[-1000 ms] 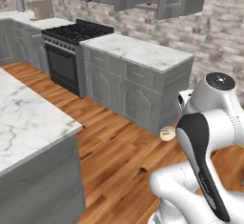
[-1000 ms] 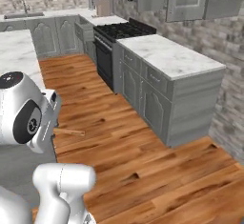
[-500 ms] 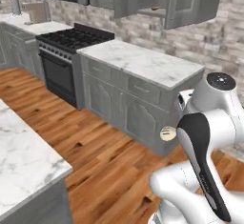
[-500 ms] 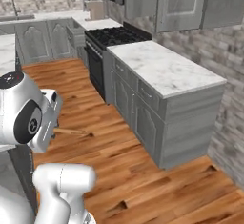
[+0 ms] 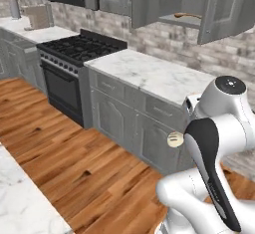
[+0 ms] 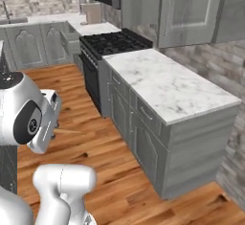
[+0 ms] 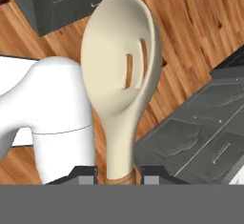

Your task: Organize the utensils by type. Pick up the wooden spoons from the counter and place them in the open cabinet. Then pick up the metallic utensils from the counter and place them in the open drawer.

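The wooden spoon point(image 7: 120, 80) sits clamped between my fingers point(image 7: 84, 174), my gripper point(image 7: 118, 176) narrowed onto its handle, its pale slotted head sticking out ahead. Beyond the spoon's head lie the wood floor point(image 7: 200, 23) and grey cabinet doors point(image 7: 190, 142). Another wooden spoon point(image 5: 187, 15) rests inside the open cabinet point(image 5: 211, 9) above the counter point(image 5: 149, 73).

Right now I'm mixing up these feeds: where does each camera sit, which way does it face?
Left base view: behind the arm, to its left, facing the counter and stove; arm lower right.
Right base view: behind its right, facing the same pair; arm lower left.
Hand view: on the hand, looking along the fingers and held wooden spoon toward the floor.
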Controlling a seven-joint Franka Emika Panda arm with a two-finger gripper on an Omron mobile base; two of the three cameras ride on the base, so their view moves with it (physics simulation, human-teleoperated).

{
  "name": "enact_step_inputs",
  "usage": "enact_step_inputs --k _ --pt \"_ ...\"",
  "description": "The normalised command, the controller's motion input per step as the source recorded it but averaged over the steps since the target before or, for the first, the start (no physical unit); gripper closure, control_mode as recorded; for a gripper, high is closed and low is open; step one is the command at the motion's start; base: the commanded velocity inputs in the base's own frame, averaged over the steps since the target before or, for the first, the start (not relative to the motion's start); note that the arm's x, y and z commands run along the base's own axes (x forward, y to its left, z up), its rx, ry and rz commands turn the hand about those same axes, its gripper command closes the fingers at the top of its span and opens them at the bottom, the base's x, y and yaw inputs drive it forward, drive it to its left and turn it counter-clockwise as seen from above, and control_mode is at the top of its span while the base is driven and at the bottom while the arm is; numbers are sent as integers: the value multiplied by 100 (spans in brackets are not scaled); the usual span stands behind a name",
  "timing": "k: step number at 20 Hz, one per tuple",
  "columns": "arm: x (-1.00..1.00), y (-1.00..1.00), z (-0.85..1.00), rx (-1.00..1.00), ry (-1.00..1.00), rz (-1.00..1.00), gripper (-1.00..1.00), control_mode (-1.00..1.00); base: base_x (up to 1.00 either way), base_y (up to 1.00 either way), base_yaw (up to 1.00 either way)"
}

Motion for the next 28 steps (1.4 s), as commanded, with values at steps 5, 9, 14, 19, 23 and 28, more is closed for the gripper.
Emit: enact_step_inputs --k 5,9,14,19,23,28 --pt "0 0 0 0 0 0 100 100 100 -16 0" --pt "0 0 0 0 0 0 100 100 100 -27 0" --pt "0 0 0 0 0 0 100 100 99 -19 -1" --pt "0 0 0 0 0 0 100 100 90 -2 -25" --pt "0 0 0 0 0 0 100 100 61 10 -66" --pt "0 0 0 0 0 0 100 100 52 13 -74"
